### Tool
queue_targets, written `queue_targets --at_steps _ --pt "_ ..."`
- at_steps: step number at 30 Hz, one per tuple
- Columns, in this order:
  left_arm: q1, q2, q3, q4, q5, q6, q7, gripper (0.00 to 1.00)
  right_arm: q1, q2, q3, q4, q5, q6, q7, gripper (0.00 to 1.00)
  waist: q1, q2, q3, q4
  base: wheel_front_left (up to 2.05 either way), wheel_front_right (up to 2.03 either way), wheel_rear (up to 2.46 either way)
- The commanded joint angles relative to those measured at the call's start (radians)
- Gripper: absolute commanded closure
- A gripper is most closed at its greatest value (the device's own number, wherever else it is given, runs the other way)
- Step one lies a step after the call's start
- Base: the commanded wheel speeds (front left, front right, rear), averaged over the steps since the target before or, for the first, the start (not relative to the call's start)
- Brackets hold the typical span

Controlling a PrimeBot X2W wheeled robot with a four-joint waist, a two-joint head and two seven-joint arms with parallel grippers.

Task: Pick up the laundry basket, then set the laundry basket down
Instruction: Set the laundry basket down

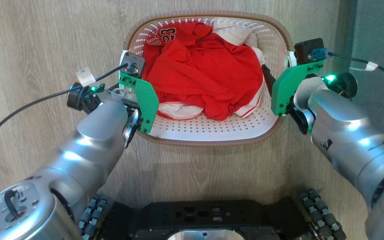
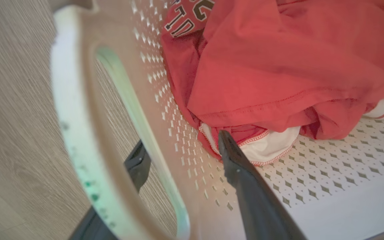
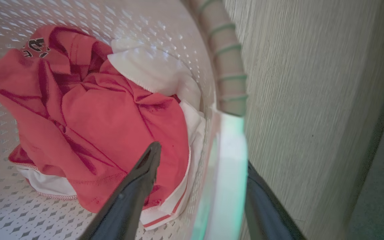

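The blurred handle (image 2: pixel 73 126) of the laundry basket (image 2: pixel 165 110) half hides the outer finger (image 2: pixel 138 165) of our left claw (image 2: pixel 182 141). At twelve o'clock, we lose the red clothes (image 2: pixel 278 66) to the edge.

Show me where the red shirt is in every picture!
Head view: the red shirt is at top middle, inside the laundry basket.
Left wrist view: upper right.
Right wrist view: left of middle.
Shared landmark: the dark lettering on the shirt.

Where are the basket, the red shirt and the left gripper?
basket (image 1: pixel 208 143): head view, near brown rim.
red shirt (image 1: pixel 208 73): head view, middle of cloth.
left gripper (image 2: pixel 182 144): left wrist view, between its fingers.
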Motion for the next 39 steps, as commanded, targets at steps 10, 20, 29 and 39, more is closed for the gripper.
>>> queue_targets --at_steps 10,20,29,39 --pt "0.020 0.010 0.004 -0.012 0.014 0.021 0.012 0.00 0.058 0.007 0.008 0.010 -0.001 0.007 -0.013 0.00 0.0000 -0.0001 -0.020 0.006 0.00 0.00 0.00" --pt "0.055 0.010 0.004 -0.003 0.029 0.019 0.024 0.00 0.090 0.018 0.009 0.019 -0.002 0.007 0.002 0.00 0.0000 -0.0001 -0.109 -0.002 0.00 0.00 0.00" --pt "0.119 0.010 0.004 0.000 0.011 0.022 0.006 0.00 0.157 0.017 -0.007 0.021 0.037 0.007 -0.006 0.00 0.0000 -0.0001 -0.257 -0.002 0.00 0.00 0.00" --pt "0.203 0.010 0.015 0.021 0.001 0.010 -0.100 0.00 0.255 -0.001 -0.036 -0.032 0.083 0.007 -0.053 0.00 0.0000 -0.0001 -0.499 -0.025 0.00 0.00 0.00"
